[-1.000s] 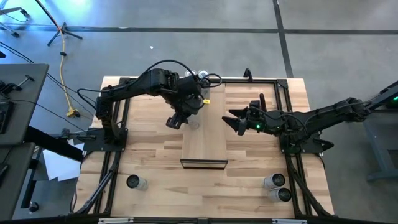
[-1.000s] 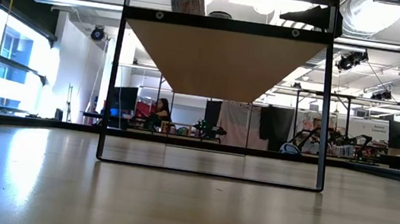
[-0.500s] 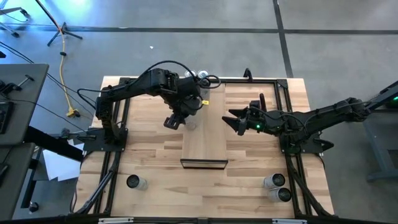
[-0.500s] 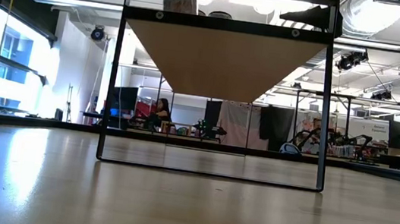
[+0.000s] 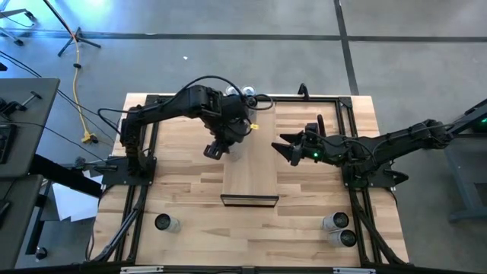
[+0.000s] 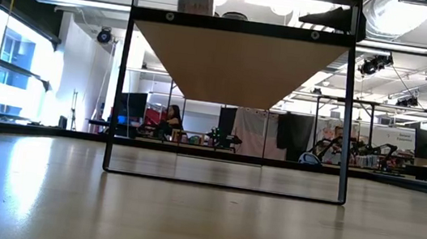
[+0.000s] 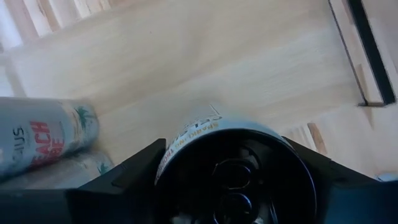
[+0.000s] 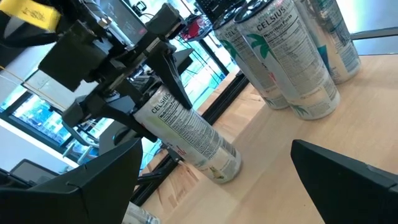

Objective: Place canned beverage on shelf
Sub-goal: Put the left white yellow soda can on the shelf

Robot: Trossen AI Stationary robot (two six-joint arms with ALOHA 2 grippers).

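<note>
Shelf: long light-wood platform on a dark frame in the middle of the table, its dark end edge toward the near side; in the low view its underside hangs between two dark uprights.
Left hand: at the shelf's left edge, about midway along its length, clenched around a can; in the left wrist view the can's top fills the gap between the two dark fingers.
Held can: tilted, its bottom end just above or touching the shelf surface, which of the two I cannot tell; in the low view a part of it shows above the shelf's front bar, near the left upright.
Right hand: beside the shelf's right edge, well apart from the held can, fingers spread wide with nothing between them.
Other cans: three upright on the far part of the wood; one at the table's near left corner, two at the near right corner.
</note>
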